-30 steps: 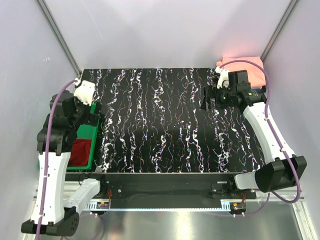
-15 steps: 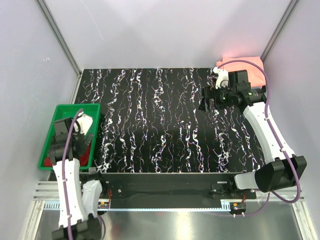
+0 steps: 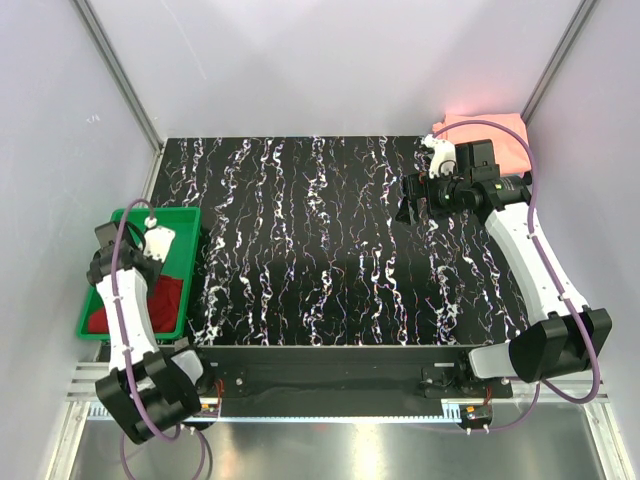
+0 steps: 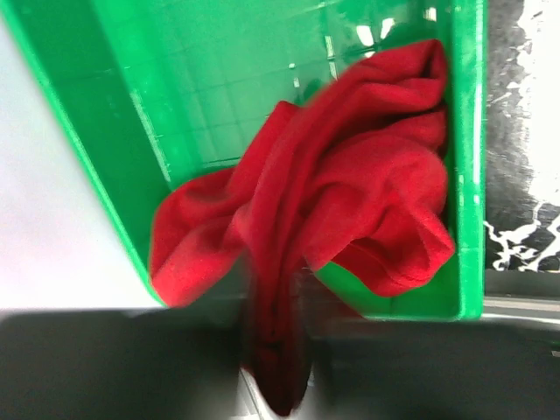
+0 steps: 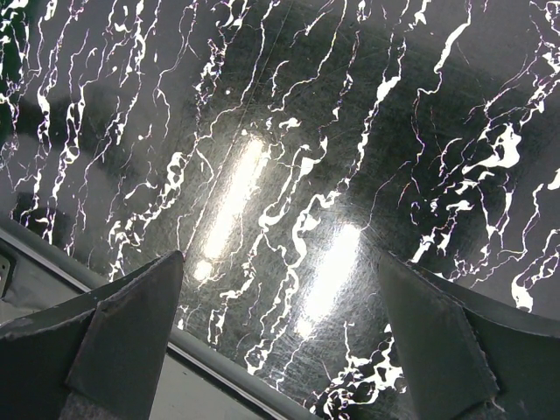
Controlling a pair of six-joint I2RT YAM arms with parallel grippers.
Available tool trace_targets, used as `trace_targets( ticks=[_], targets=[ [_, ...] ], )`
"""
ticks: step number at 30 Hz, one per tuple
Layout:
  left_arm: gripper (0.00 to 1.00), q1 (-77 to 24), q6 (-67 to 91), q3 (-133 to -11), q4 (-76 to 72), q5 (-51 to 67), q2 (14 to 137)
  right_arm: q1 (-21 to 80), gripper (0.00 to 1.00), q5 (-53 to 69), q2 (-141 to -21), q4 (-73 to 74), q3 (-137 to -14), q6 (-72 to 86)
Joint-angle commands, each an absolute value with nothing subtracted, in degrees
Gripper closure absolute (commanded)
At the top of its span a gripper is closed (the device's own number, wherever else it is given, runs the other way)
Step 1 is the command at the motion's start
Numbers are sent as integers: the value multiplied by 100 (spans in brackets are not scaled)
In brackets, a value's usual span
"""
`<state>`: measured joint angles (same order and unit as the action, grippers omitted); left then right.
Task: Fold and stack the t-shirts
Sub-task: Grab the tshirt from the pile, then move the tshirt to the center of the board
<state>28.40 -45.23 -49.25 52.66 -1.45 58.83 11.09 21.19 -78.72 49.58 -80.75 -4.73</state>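
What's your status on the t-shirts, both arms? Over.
Left fingers shut on red t-shirt, crumpled in green tray. Right fingers open, empty, over table. Pink t-shirt at far right corner. Nothing blocking.

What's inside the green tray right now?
One crumpled dark red t-shirt, a strand of it running to the left gripper. The green tray floor beneath the cloth is hidden; the rest is bare.

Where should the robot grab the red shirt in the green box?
Pinch the raised, bunched ridge of the crumpled red t-shirt, coming straight down from above. The walls of the green tray block the sides. The left end effector seems to hold a strand of it.
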Motion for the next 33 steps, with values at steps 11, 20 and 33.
trace_targets(
  ticks=[11,20,33],
  targets=[
    [100,2033,-2605,-8327,4747,1564,6625,1063,0,1013,-8138,4510,-9201,-607],
    [100,-455,-1768,-11431,5053,1256,8331,976,9,624,-8569,4623,-10090,-466],
    [10,-2215,-941,-10740,4817,1573,9035,958,0,814,-8288,4675,-9466,-869]
  ],
)
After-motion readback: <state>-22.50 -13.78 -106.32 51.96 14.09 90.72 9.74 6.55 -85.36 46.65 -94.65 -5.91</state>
